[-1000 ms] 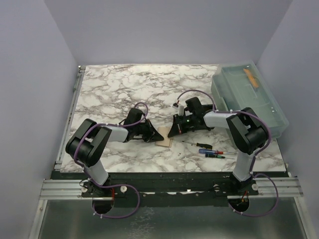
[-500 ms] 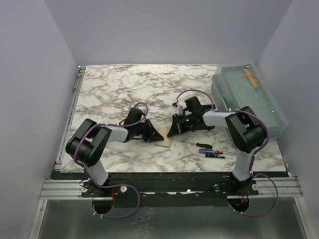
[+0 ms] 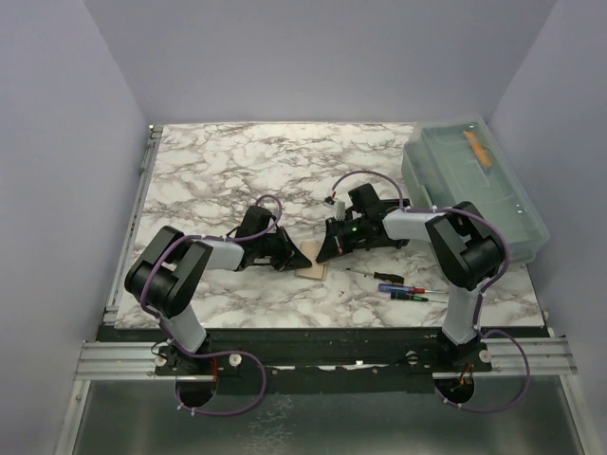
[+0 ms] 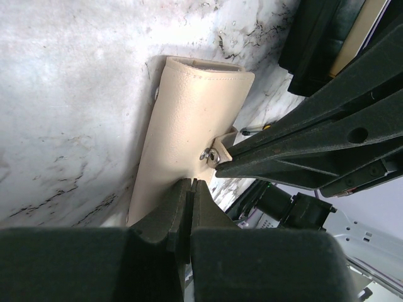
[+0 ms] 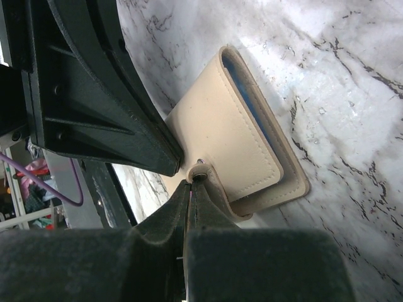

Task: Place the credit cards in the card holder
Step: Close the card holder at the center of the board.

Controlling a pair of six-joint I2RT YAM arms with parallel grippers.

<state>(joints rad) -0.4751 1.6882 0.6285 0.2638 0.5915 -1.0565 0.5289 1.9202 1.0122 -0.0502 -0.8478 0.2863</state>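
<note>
Card holder (image 5: pixel 220 135) is already holding a blue card (image 5: pixel 247 97); clenched left pincer (image 4: pixel 191 189) and right pincer (image 5: pixel 192 182) are probably snapping it.

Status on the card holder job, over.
Left gripper and right gripper shut, tips at the beige card holder snap tab. Blue card edge shows inside. Screwdrivers lie apart, not blocking.

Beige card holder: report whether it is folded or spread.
Folded: the card holder has its flap flat over the bottom layer, blue edge between. Snap: cannot tell.
</note>
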